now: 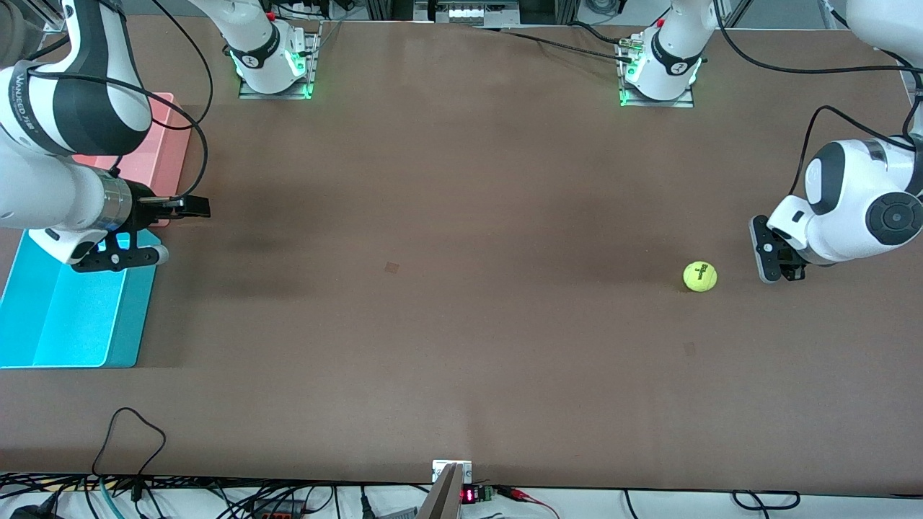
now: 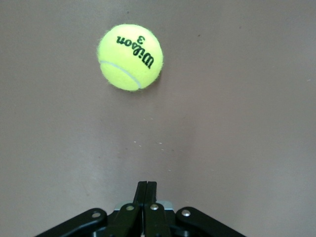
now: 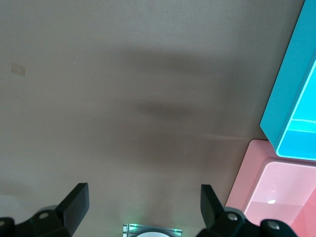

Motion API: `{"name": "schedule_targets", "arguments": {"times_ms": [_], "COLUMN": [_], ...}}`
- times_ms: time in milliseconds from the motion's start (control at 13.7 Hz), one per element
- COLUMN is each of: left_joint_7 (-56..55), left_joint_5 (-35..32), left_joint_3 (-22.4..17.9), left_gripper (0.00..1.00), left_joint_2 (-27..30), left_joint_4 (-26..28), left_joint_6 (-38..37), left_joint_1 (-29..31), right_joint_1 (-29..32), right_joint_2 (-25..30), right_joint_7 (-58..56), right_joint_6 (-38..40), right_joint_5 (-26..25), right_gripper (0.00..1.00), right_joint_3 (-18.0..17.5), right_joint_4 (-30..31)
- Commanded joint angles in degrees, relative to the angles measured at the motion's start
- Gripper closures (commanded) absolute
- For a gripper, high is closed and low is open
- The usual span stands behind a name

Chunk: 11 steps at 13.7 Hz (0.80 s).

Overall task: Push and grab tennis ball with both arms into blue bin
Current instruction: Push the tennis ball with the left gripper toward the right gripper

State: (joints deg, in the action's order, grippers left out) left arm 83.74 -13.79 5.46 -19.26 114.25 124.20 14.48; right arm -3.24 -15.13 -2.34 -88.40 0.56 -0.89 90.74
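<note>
The yellow-green tennis ball rests on the brown table toward the left arm's end. My left gripper hangs low beside it, shut on nothing, a short gap away on the side toward that end. In the left wrist view the ball lies ahead of the closed left gripper. My right gripper stands open and empty over the edge of the blue bin at the right arm's end. In the right wrist view the right gripper frames bare table, with the blue bin at one side.
A pink bin stands beside the blue one, farther from the front camera, and shows in the right wrist view too as a pink bin. Both arm bases sit along the table's back edge. Cables lie along the front edge.
</note>
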Motion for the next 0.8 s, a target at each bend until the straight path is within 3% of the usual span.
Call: {"name": "schedule_targets", "arguments": {"times_ms": [0, 512, 732], "left_joint_7": [3.89, 7.04, 11.0], "left_joint_5": [-2.38, -5.11, -5.11], "left_joint_3": [0.35, 0.35, 0.43], "left_gripper": [1.0, 1.0, 1.0], "left_joint_2": [-0.17, -2.62, -5.7], "left_joint_4": [2.89, 5.98, 6.07], "left_joint_6": [6.38, 16.05, 20.9], "left_joint_1": [1.08, 3.36, 6.69], "right_joint_1": [0.52, 0.52, 0.25], "right_joint_2": [0.54, 0.1, 0.88], "right_joint_7": [-0.21, -0.12, -0.04], "right_joint_6": [-0.11, -1.34, -4.57], "right_joint_5": [-0.21, -0.21, -0.21], "right_gripper": [0.0, 0.0, 0.0], "right_joint_3": [0.18, 0.36, 0.36], "right_joint_4": [0.14, 0.32, 5.12]}}
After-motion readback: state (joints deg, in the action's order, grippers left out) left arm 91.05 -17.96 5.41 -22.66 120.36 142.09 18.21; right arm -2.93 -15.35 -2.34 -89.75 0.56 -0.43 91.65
